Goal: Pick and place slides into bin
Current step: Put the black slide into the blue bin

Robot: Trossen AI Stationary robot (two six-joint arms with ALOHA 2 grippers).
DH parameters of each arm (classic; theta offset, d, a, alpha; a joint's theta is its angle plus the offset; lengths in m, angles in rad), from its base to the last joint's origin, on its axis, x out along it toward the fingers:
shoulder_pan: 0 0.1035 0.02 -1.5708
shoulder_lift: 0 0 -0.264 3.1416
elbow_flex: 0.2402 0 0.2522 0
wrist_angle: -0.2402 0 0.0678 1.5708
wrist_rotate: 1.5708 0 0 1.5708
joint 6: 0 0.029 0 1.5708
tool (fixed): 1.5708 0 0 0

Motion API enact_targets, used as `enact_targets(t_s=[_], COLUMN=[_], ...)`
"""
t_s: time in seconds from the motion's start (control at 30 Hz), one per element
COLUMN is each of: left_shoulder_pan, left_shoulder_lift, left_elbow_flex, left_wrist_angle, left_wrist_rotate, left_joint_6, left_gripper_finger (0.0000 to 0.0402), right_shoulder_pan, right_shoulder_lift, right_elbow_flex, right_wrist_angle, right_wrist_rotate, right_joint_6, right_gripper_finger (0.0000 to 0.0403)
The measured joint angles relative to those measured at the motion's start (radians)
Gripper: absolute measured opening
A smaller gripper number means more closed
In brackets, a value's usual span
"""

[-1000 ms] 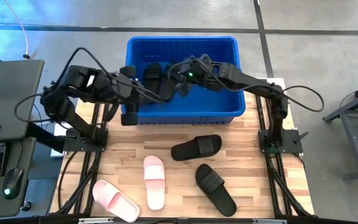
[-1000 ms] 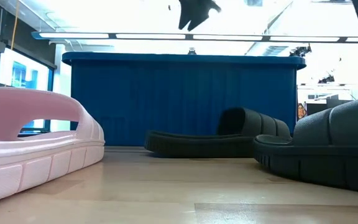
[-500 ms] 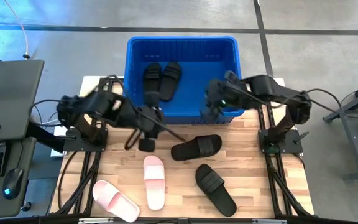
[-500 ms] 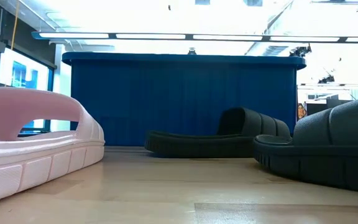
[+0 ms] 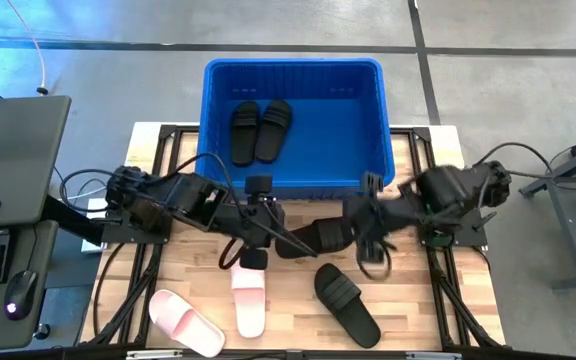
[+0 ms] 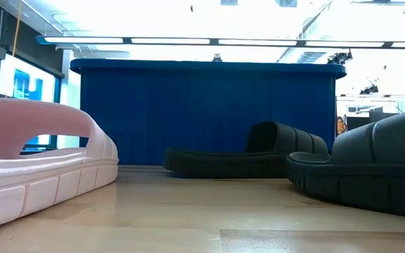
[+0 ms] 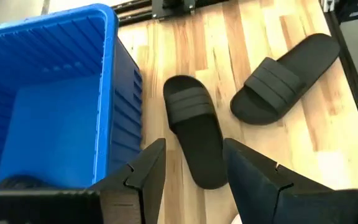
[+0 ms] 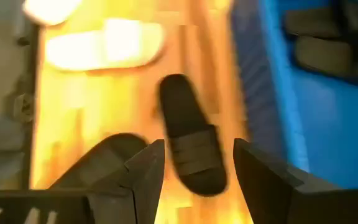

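Note:
The blue bin (image 5: 293,160) stands at the table's far middle, with two black slides (image 5: 245,132) (image 5: 273,128) lying side by side on its floor. A third black slide (image 5: 318,238) lies flat on the table just in front of the bin. My left gripper (image 5: 273,225) is part open, high above that slide's left end, which shows between its fingers in the left wrist view (image 7: 194,134). My right gripper (image 5: 361,230) is part open, high above its right end (image 8: 188,134). A fourth black slide (image 5: 348,305) and two pink slides (image 5: 248,292) (image 5: 185,322) lie nearer the front edge.
The bin's near wall (image 7: 126,118) stands close behind both grippers. The low view shows a pink slide (image 6: 41,161) and two black slides (image 6: 248,154) (image 6: 371,169) in front of the bin (image 6: 209,112), and no gripper. Bare wood lies at the table's front right.
Both grippers have left the space over the bin and come toward the table's near edge. They now face each other across the black slide in front of the bin. The two black slides in the bin lie uncovered.

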Motion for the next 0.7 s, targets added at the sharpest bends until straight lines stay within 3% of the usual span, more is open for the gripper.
enact_targets(t_s=[0.17, 0.43, 0.57, 0.7], left_shoulder_pan=[-0.016, -0.021, -0.021, -0.021], left_shoulder_lift=[0.002, 0.002, 0.002, 0.002], left_elbow_flex=[0.0, 0.0, 0.0, 0.0], left_wrist_angle=[0.013, 0.033, 0.032, 0.032], left_wrist_rotate=[-0.023, -0.026, -0.014, -0.013], left_joint_6=[-0.033, -0.03, -0.015, -0.004], left_gripper_finger=[0.015, 0.015, 0.015, 0.015], right_shoulder_pan=[0.118, 0.242, 0.296, 0.353], right_shoulder_lift=[0.0, 0.001, 0.0, 0.001], right_elbow_flex=[-0.101, -0.38, -0.542, -0.701], right_wrist_angle=[0.002, 0.028, 0.208, 0.494], right_wrist_rotate=[-0.007, -0.041, -0.088, -0.126], right_joint_6=[0.006, 0.101, 0.159, 0.06], right_gripper_finger=[0.018, 0.0181, 0.0178, 0.0166])
